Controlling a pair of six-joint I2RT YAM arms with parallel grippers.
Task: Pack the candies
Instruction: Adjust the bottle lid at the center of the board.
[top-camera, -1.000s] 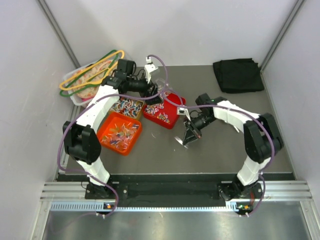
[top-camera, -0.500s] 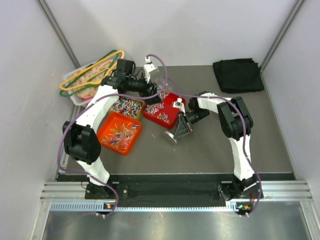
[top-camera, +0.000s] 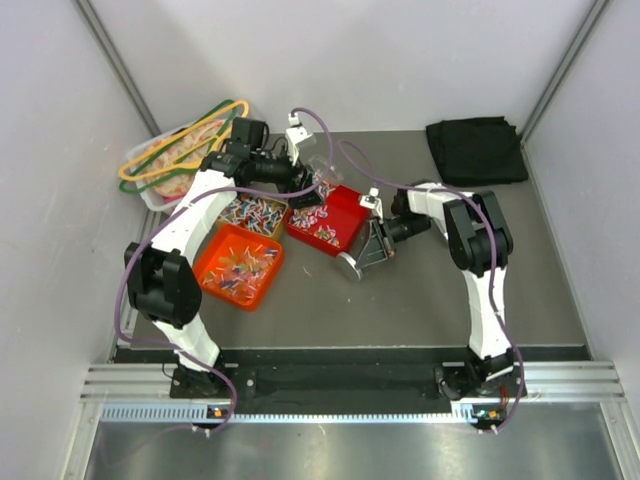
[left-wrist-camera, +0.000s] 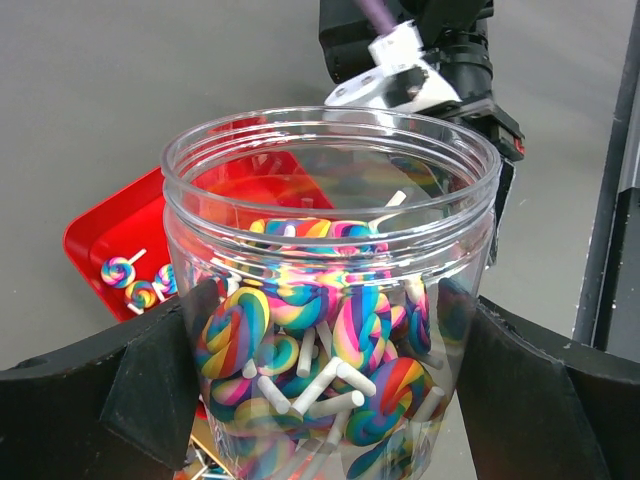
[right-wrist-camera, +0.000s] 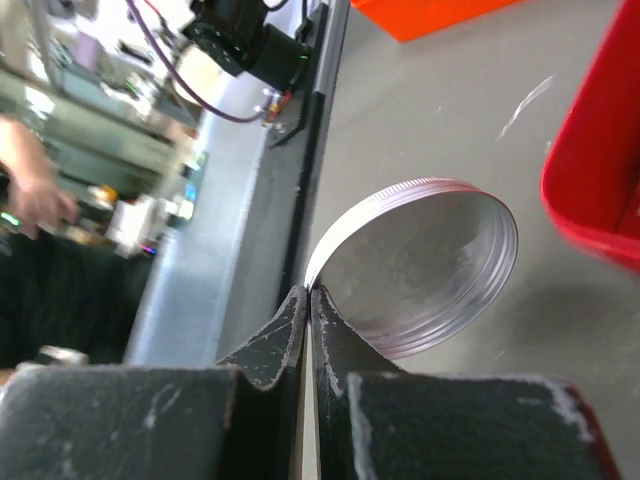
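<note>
The left claw (left-wrist-camera: 335, 380) squeezes a clear jar (left-wrist-camera: 330, 150) in the middle of its view, and the candies (left-wrist-camera: 300, 330) fill most of it. A few more lie in the red tray (left-wrist-camera: 100, 235) at the left. The right claw (right-wrist-camera: 306, 296) pinches the rim of the silver lid (right-wrist-camera: 420, 265) at the middle of the top view. It looks like closing time - the lid must next go up, turn flat and sit on the jar's mouth.

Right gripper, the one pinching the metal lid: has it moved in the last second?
Yes. The right gripper, carrying the lid, has swung left and toward the far side, ending nearer the red tray.
</note>
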